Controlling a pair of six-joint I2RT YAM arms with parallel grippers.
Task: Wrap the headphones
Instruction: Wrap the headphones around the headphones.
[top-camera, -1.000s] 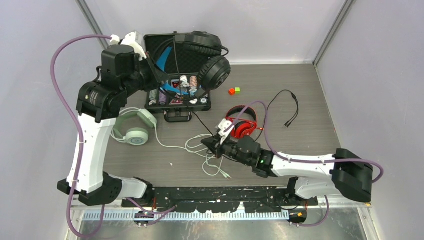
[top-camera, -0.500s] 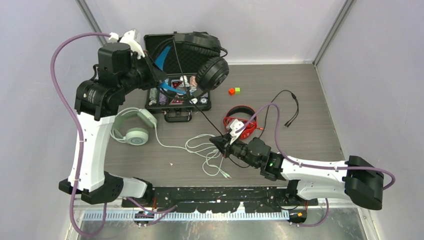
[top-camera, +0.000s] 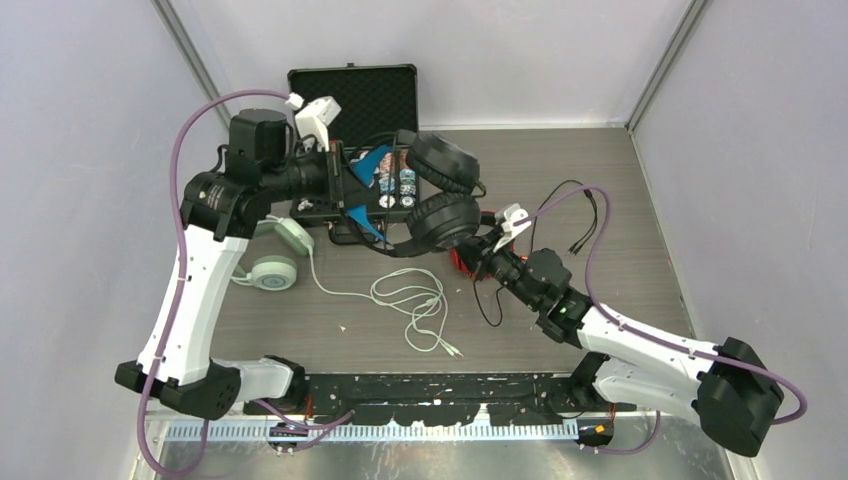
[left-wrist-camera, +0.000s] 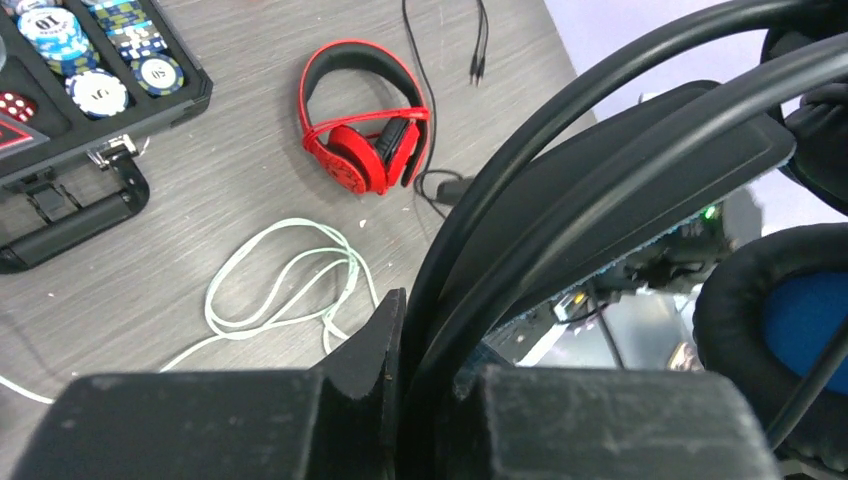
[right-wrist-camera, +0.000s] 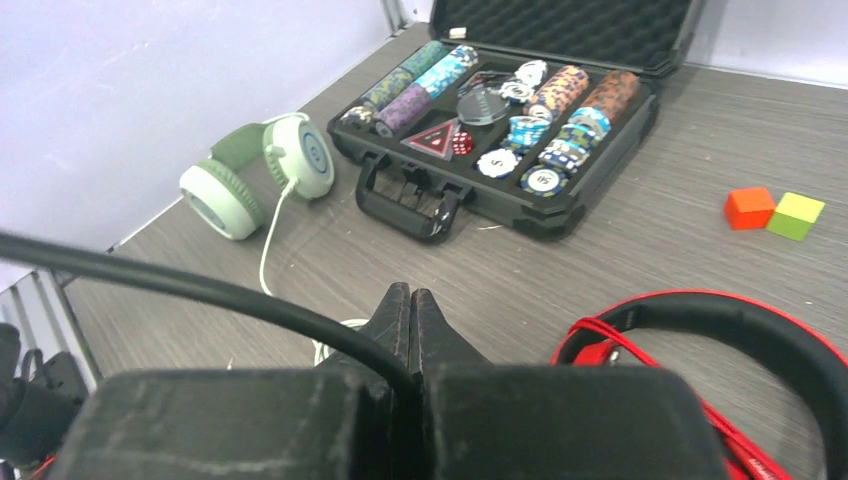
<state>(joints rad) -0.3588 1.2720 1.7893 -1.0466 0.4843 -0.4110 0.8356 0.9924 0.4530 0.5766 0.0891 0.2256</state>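
My left gripper is shut on the headband of the black headphones and holds them partly over the open case; the wrist view shows the band clamped between the jaws of the left gripper. My right gripper is shut on their thin black cable, just below the ear cups; in its wrist view the right gripper has its jaws pressed together. The red headphones lie wrapped beside it, mostly hidden in the top view. The mint-green headphones lie at the left with a loose pale cable.
An open black case of poker chips stands at the back left. A red cube and a green cube sit beside it. The plug end of the black headphones' cable lies at the right.
My left arm has swung the black headphones down and right, still partly over the case. My right gripper has moved up and right with the black cable, next to the red headphones.
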